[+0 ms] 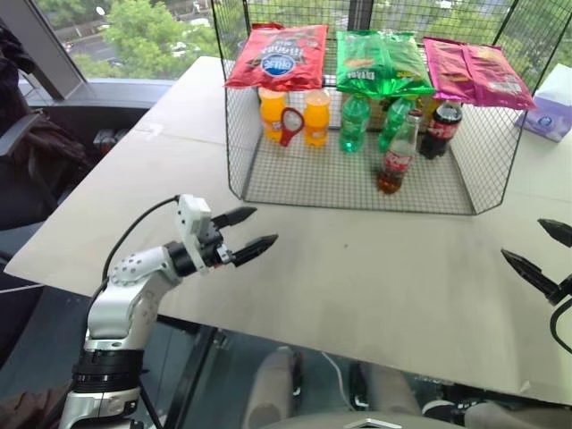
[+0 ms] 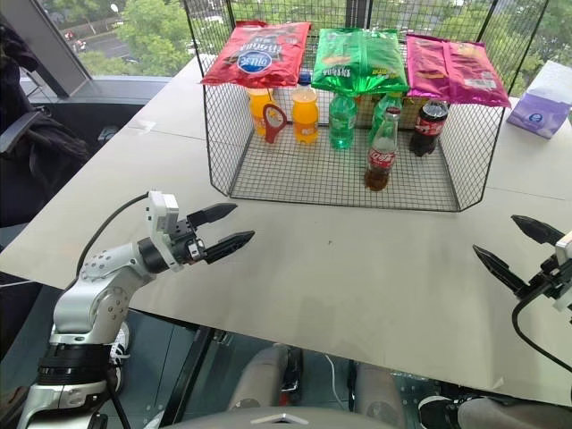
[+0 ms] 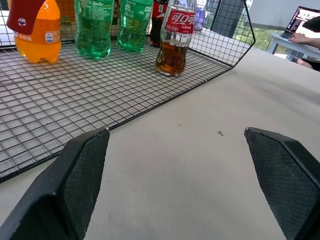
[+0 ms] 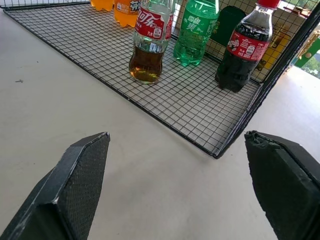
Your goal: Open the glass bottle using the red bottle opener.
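The glass bottle stands upright on the wire rack's floor, near its open front edge, ahead of both my grippers and well apart from them. The red bottle opener hangs farther back against an orange bottle, nearer my left side. My left gripper hovers over the table with fingers spread wide, holding nothing. My right gripper is likewise wide and empty.
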Robot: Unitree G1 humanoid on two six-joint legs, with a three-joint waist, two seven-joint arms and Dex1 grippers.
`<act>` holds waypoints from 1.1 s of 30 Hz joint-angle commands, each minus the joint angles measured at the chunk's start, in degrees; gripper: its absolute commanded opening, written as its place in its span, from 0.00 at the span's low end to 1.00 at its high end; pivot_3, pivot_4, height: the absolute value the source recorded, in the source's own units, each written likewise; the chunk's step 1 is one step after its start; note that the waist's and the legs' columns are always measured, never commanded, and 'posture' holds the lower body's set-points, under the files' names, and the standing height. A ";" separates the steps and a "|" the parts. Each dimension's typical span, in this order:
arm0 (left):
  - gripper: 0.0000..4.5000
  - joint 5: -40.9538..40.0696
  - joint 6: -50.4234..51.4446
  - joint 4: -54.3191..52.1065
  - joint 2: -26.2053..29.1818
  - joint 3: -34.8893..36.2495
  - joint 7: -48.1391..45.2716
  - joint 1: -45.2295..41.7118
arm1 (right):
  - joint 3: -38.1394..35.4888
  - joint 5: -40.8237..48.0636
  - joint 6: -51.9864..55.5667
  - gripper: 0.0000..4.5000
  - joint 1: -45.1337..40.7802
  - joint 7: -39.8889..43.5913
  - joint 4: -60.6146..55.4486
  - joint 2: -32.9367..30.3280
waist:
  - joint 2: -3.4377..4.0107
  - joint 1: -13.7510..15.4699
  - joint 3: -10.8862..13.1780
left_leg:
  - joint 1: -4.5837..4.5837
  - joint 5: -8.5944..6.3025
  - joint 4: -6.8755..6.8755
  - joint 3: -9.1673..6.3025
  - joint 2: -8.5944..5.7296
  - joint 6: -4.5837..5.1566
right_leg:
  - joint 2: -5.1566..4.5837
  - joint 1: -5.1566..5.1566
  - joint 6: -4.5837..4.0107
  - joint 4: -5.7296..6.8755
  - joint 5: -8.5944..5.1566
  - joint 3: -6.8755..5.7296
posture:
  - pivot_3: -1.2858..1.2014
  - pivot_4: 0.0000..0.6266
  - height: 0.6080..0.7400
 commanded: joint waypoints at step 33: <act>1.00 12.82 6.67 10.06 -9.93 -2.79 29.83 -31.16 | 7.45 17.16 8.13 0.97 1.13 -18.29 -43.47 7.28 | -0.37 0.02 0.12 | 0.01 0.15 0.18 -0.06 -0.16 0.26 | 0.27 0.08 0.13 0.22 0.00 -0.10 | 0.52 0.24 1.00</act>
